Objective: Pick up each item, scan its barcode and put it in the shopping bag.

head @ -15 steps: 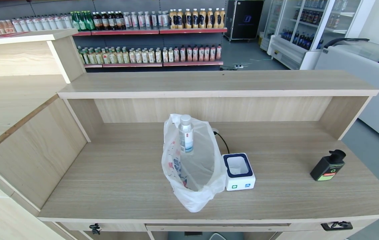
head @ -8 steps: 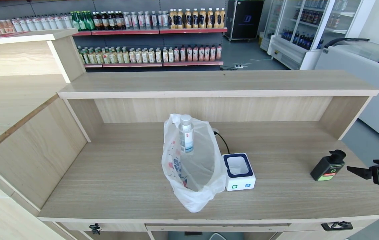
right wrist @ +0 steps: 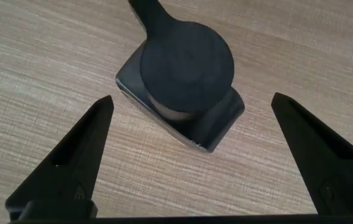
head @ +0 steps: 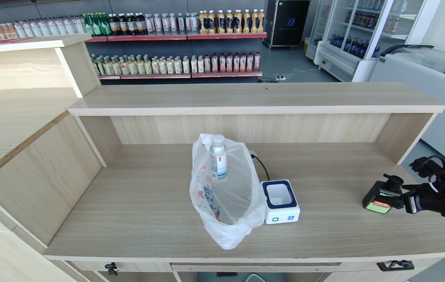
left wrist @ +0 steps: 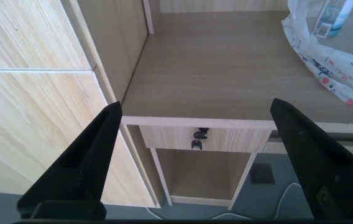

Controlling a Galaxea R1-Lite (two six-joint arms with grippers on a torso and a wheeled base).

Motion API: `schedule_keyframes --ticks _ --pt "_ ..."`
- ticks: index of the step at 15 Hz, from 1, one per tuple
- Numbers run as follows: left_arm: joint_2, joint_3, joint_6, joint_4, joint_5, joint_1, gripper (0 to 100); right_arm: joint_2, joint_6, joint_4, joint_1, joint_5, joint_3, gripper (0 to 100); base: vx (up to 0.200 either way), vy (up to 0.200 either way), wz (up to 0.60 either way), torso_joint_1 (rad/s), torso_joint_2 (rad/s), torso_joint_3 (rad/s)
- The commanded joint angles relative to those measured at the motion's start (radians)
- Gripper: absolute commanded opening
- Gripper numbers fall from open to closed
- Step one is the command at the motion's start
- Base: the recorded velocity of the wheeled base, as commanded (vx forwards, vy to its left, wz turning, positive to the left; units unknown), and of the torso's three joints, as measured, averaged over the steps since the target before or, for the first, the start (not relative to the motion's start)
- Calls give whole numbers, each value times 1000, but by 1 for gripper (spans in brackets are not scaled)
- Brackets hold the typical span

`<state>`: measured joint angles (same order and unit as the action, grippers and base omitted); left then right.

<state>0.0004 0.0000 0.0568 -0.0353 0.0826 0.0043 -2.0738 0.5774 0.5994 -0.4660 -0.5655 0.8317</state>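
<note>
A black pump bottle point(head: 379, 196) stands near the right end of the wooden counter point(head: 148, 203). My right gripper point(head: 398, 191) has come in from the right and is open, its fingers on either side of the bottle's black pump cap point(right wrist: 186, 68) without closing on it. A white plastic shopping bag point(head: 226, 207) stands open mid-counter with a clear, white-capped bottle point(head: 218, 158) upright inside. My left gripper point(left wrist: 195, 104) hangs open and empty above the counter's front left edge, with the bag point(left wrist: 332, 56) further off.
A small white barcode scanner point(head: 280, 201) with a dark-rimmed window sits right beside the bag, its cable running to the back. A raised shelf point(head: 254, 102) and side walls enclose the counter. A drawer with a key point(left wrist: 196, 138) lies under the front edge.
My right arm has come in from the right edge of the head view and its open fingers now flank the black pump bottle. The bag, scanner and left gripper have not moved.
</note>
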Motion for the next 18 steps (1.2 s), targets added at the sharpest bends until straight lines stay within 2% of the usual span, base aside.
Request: schedule_keyframes --ticks 1,17,18 --pt "0 0 0 0 0 0 100 -22 2 2 26 -1 3 100 0 0 0 0 0 0" --pt "0 0 0 0 0 0 100 -131 4 114 133 -4 14 100 0 0 0 0 0 0" --pt "0 0 0 0 0 0 100 -131 4 114 139 -4 14 0 0 0 0 0 0 0"
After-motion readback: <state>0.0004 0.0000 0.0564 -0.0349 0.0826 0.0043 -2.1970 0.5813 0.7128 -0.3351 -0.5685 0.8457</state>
